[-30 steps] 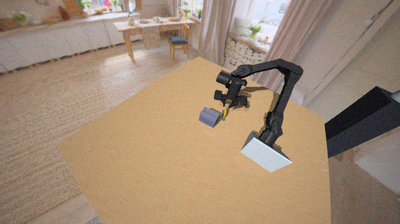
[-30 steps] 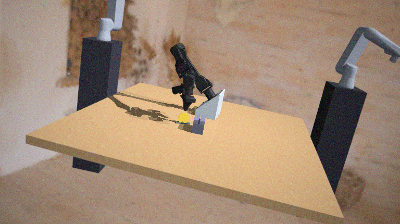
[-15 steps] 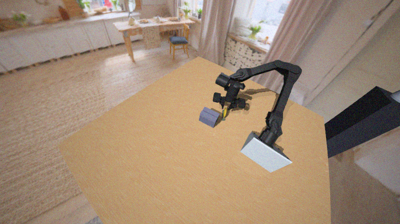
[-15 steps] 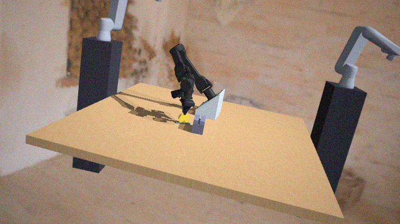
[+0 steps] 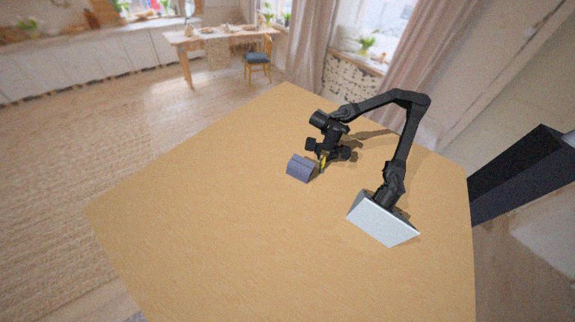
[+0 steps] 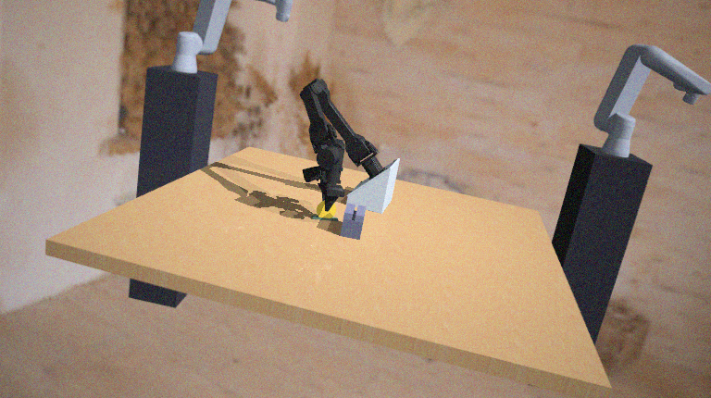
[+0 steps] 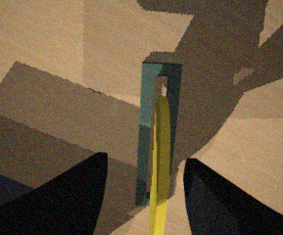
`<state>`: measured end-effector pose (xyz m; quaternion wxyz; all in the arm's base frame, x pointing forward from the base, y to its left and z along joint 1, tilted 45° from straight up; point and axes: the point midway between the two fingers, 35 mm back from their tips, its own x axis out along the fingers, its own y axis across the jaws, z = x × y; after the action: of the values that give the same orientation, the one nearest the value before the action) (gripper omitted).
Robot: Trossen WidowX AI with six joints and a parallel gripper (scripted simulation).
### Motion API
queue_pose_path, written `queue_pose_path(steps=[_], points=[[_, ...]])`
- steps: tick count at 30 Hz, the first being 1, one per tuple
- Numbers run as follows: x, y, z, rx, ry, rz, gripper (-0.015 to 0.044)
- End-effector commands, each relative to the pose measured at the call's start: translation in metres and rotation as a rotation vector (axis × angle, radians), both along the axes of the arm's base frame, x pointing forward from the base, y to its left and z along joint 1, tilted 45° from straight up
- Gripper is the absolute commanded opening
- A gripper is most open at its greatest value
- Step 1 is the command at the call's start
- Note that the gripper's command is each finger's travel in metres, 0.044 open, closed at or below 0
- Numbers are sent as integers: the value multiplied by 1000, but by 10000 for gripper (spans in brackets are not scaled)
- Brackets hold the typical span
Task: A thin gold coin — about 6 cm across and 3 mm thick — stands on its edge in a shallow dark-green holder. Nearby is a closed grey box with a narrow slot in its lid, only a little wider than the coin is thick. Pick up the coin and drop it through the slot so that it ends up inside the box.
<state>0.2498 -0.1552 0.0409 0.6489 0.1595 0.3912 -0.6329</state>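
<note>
The thin gold coin [image 5: 322,162] [image 6: 323,209] [image 7: 160,170] stands on its edge in the shallow dark-green holder [image 6: 325,217] [image 7: 145,131]. My gripper [image 5: 321,157] [image 6: 329,200] [image 7: 146,164] points down right over it. It is open, with one dark finger on each side of the coin's faces and a gap on both sides. The closed grey box [image 5: 299,167] [image 6: 353,223] sits on the table just beside the holder. Its slot shows as a dark line in the exterior view.
The arm's white base plate [image 5: 381,221] [image 6: 374,192] stands on the wooden table [image 5: 237,234] [image 6: 445,278] close behind the box. Two dark pillars [image 6: 175,126] [image 6: 597,216] with grey arms flank the table. The arm's shadow falls across the far side of the table.
</note>
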Motion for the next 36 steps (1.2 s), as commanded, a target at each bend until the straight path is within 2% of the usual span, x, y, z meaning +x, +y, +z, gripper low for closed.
queue_pose_path(steps=[1,17,22,27,36], points=[[-5,-5,-8,-3,23,2,161],[-9,-16,-19,-6,24,2,161],[-9,-16,-19,-6,24,2,29],[-9,-16,-19,-6,24,2,0],[-8,-15,-18,-6,24,2,0]])
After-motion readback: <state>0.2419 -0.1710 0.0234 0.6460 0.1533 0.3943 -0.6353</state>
